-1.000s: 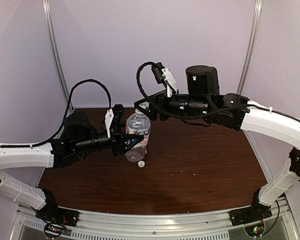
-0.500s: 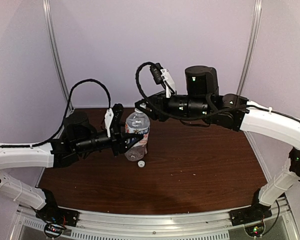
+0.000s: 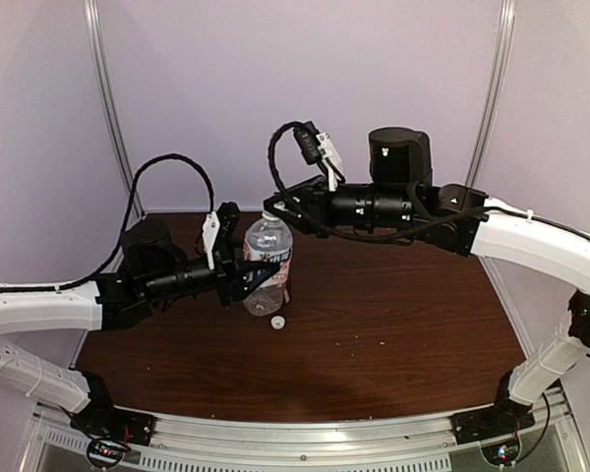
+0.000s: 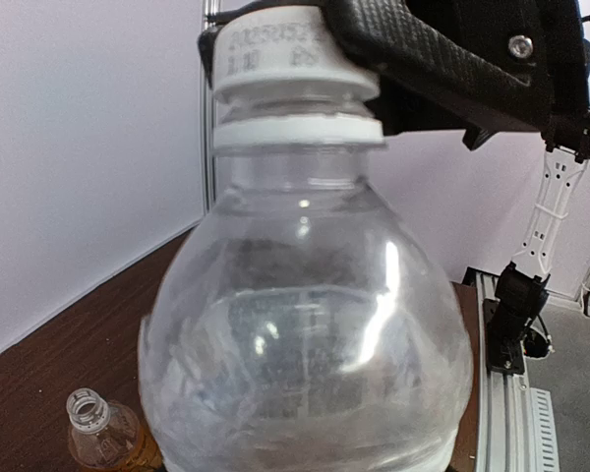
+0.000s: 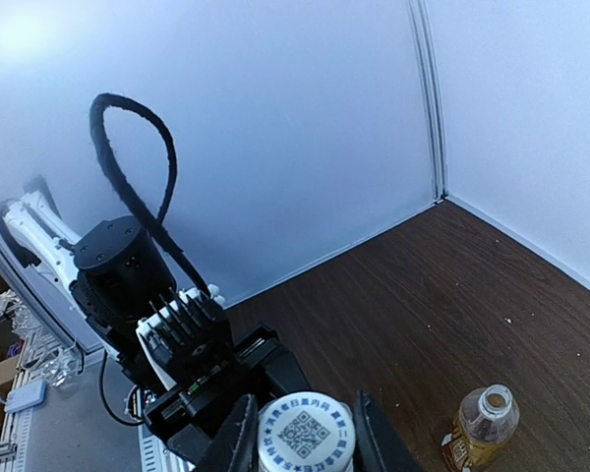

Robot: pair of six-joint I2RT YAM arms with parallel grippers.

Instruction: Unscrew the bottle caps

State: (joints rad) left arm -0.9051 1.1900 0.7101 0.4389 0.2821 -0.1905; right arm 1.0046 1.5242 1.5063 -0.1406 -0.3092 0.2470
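The left gripper (image 3: 261, 278) pinches the clear bottle (image 3: 268, 258), upright above the table (image 3: 393, 324). The right gripper (image 3: 273, 210) is clamped on its cap (image 4: 280, 59). A loose cap (image 3: 277, 322) lies on the table; the uncapped amber bottle (image 5: 484, 425) stands nearby.

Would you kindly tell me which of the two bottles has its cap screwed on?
The clear bottle: its white cap sits on the neck, between the fingers of the right gripper. The amber bottle has an open neck.
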